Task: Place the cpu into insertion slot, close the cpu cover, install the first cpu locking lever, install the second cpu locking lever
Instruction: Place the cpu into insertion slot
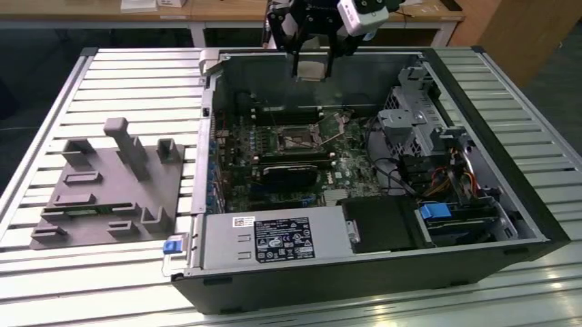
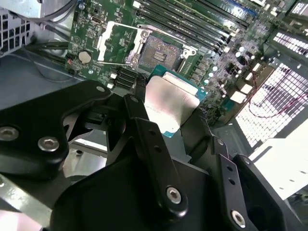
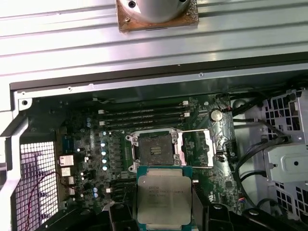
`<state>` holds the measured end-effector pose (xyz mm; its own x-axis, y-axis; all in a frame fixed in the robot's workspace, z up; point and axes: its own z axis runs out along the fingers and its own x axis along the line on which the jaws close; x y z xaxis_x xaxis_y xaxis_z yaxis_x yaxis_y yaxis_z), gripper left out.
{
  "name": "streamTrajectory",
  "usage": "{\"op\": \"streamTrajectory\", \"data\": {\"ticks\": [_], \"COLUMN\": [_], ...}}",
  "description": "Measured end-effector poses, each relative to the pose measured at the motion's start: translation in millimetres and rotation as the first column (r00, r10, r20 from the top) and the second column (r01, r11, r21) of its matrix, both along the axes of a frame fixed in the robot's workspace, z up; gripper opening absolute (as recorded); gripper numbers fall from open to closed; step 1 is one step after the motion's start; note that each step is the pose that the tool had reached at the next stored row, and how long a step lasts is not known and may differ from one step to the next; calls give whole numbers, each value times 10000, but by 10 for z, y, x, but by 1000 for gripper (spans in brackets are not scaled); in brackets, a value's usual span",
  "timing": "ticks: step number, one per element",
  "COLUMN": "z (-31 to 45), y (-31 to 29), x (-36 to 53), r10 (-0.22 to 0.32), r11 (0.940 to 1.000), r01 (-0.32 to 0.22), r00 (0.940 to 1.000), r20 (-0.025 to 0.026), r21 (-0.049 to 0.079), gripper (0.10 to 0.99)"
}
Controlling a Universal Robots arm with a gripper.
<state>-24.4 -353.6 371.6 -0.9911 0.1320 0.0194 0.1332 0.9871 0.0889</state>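
My gripper hangs over the far wall of the open computer case, shut on the cpu, a flat square chip with a pale silver top. In both wrist views the cpu sits between the black fingers, well above the motherboard. The insertion slot lies bare, a dark square inside a silver rim. The cpu cover is flipped open and lies flat beside the slot.
A black rectangular block sits on the board nearer than the slot. A power supply fills the near wall, and a drive cage with cables stands at the exterior view's right. A grey fixture rests on the slatted table outside the case.
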Motion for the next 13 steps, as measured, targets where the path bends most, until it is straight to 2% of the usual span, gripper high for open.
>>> {"op": "streamTrajectory", "data": {"ticks": [13], "z": [-12], "y": [0], "x": [0], "r10": [-754], "r11": [9971], "r01": [754], "r00": [9971], "r20": [0], "r21": [2], "gripper": [537]}}
